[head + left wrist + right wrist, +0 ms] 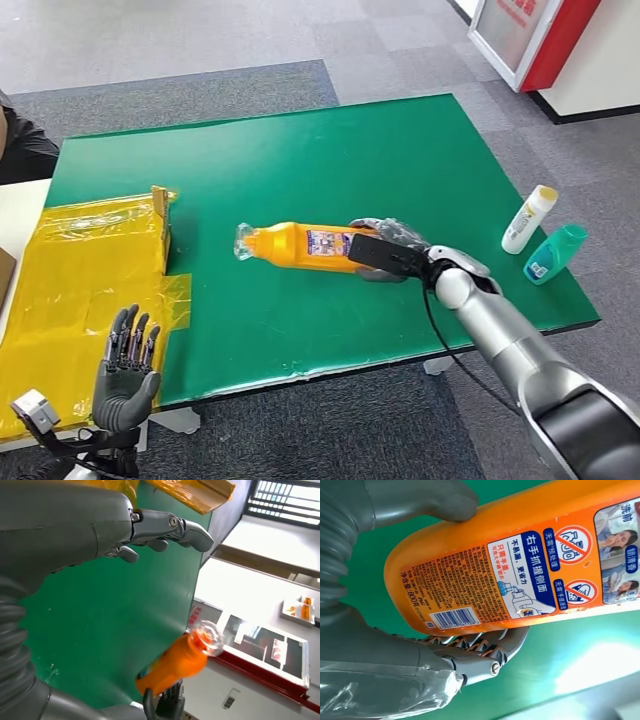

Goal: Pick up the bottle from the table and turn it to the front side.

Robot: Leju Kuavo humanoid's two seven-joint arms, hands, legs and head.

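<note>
An orange bottle (pixel 302 245) with a clear cap lies lengthwise across the middle of the green table (pixel 340 140), cap toward the left. My right hand (pixel 389 250) grips its base end. In the right wrist view the thumb (pixel 425 500) presses one side of the bottle (pixel 531 545) and the fingers (pixel 482 650) curl under the other, with the barcode label facing the camera. I cannot tell whether the bottle touches the table. My left hand (pixel 127 375) hovers open at the near left edge, fingers spread, holding nothing. The left wrist view shows the left hand (pixel 75 525) and, beyond it, the bottle (pixel 173 665).
A yellow plastic-wrapped sheet (pixel 90 270) with a cardboard piece (pixel 160 215) covers the table's left side. A white bottle with a yellow cap (pixel 530 218) and a teal bottle (pixel 556 252) stand near the right edge. A person's dark sleeve (pixel 23 145) is at far left.
</note>
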